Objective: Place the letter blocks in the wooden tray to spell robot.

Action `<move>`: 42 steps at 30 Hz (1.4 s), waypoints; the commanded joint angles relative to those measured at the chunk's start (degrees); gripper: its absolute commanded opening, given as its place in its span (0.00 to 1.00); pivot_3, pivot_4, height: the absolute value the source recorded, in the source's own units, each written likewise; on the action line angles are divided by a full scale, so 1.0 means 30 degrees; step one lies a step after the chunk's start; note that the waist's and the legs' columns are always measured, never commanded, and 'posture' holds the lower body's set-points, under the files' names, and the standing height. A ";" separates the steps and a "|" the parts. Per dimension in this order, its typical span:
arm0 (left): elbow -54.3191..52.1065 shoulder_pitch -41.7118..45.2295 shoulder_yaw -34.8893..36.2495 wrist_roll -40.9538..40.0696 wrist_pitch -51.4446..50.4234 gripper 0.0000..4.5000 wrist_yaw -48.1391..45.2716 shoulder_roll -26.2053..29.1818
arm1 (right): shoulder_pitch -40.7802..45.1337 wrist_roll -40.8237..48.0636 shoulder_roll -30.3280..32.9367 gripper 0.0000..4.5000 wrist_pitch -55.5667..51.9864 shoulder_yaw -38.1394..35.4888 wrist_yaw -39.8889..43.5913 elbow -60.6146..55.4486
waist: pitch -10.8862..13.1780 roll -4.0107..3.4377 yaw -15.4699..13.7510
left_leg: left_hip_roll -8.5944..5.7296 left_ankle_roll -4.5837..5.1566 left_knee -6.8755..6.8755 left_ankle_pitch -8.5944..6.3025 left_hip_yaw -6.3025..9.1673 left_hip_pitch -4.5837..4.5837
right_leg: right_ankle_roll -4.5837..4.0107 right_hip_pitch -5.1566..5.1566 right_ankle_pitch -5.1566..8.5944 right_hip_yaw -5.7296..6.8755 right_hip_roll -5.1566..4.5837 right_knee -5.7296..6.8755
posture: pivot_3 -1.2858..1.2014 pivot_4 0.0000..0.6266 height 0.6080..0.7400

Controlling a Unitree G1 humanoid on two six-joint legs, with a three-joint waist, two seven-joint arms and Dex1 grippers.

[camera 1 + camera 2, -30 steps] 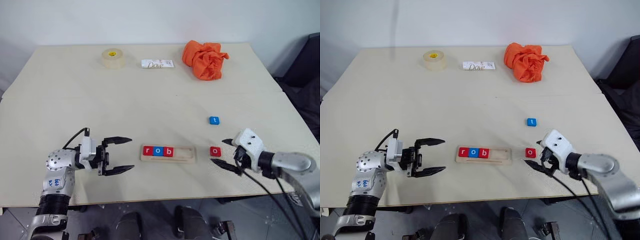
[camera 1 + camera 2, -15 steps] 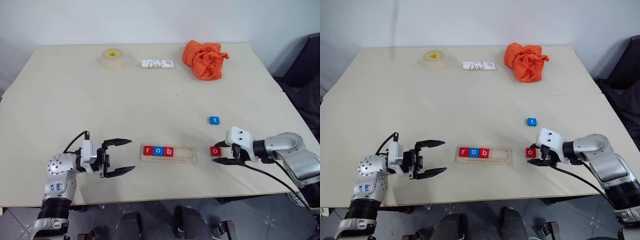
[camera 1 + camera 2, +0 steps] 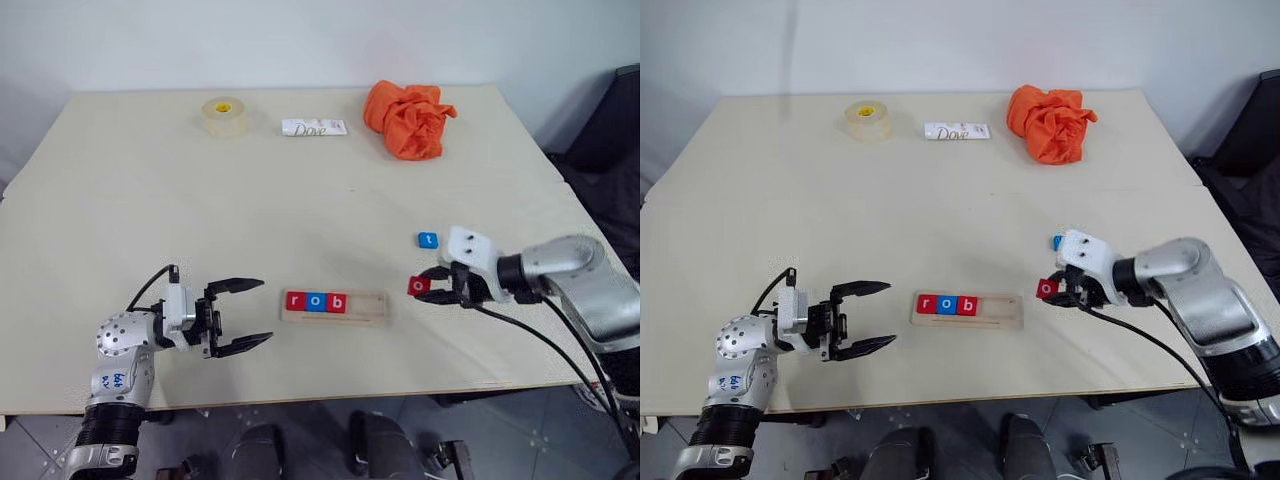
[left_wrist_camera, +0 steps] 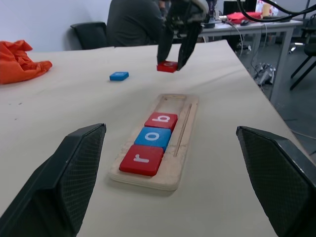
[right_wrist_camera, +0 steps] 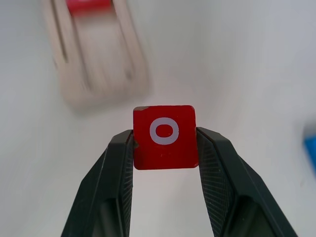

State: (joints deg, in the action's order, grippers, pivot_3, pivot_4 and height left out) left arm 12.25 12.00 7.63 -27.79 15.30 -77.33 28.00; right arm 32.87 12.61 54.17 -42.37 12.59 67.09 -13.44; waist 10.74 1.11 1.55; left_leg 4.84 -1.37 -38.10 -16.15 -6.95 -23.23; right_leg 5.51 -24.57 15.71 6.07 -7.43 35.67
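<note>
**Red "o" Tile Pinched Above Table; Three Tiles Seated in Tray**

Pale beige, matte and smooth, the table (image 3: 300, 190) consists of two flat panels meeting at a straight seam across its width. A plain light wall stands behind it. In the left wrist view a seated person (image 4: 136, 22) in a dark top, a black chair (image 4: 91, 34) and a second desk (image 4: 256, 22) occupy the background.

At the far edge lies a crumpled orange cloth (image 3: 408, 118), soft and deeply folded. Beside it rest a flat white Dove packet (image 3: 314, 127) and a translucent roll of tape (image 3: 224, 115) with a yellow core.

The left gripper (image 3: 244, 315) hovers just left of the tray, pointing toward it. Its two black fingers (image 4: 64, 182), wedge-shaped with a fine cross-hatched pad texture, are spread wide with nothing between them.

The right gripper (image 3: 432, 285) sits just right of the tray. Its fingers (image 5: 116, 182) are pressed against opposite edges of the red o block (image 5: 165, 137), a flat square tile with rounded corners and a white lowercase letter, held clear of the table surface.

The wooden tray (image 3: 336, 307) is a long, narrow, pale wood holder with rounded corners and a shallow lengthwise slot. Its left portion holds three tiles touching in a row: red r block (image 4: 141, 160), blue o block (image 4: 153, 138), red b block (image 4: 161, 119). The right portion of the slot shows bare wood.

The blue t block (image 3: 428, 240) lies flat on the table, beyond the right gripper and apart from the tray.
</note>
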 commanded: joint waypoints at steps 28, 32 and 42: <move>-0.1293 -0.1025 0.0276 -0.0156 0.0455 1.00 0.1199 0.0096 | 0.3611 -0.2171 -0.4410 0.32 -0.1164 0.5618 -0.1218 0.0773 | 0.0000 0.0000 0.0006 | -0.0009 0.0008 0.0002 -0.0011 -0.0018 -0.0018 | -0.0006 -0.0011 0.0003 0.0000 -0.0007 0.0002 | 0.52 0.24 1.00; -0.1123 -0.0891 0.0279 -0.0144 0.0504 1.00 0.1199 0.0118 | 0.3500 -0.2126 -0.4436 0.49 -0.1268 0.5651 -0.0910 0.0423 | 0.0000 0.0000 0.0007 | -0.0009 0.0008 0.0003 -0.0011 -0.0018 -0.0018 | -0.0006 -0.0012 0.0003 0.0001 -0.0007 0.0001 | 0.52 0.24 1.00; -0.0440 -0.0249 0.0227 -0.0079 0.0620 1.00 0.1064 0.0142 | 0.3534 -0.1888 -0.4485 1.00 -0.1924 0.5214 -0.0939 -0.0202 | 0.0000 0.0000 0.0006 | -0.0009 0.0008 0.0003 -0.0011 -0.0018 -0.0018 | -0.0006 -0.0012 0.0003 0.0001 -0.0007 0.0001 | 0.52 0.24 1.00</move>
State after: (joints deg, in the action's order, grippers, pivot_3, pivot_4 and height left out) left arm 11.18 10.85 7.91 -27.77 16.30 -73.96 27.88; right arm 42.62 6.49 40.91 -47.75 29.44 64.37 -11.55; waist 10.74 1.11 1.56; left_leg 4.82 -1.35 -38.09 -16.18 -7.00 -23.29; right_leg 5.49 -24.60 15.72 6.07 -7.45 35.67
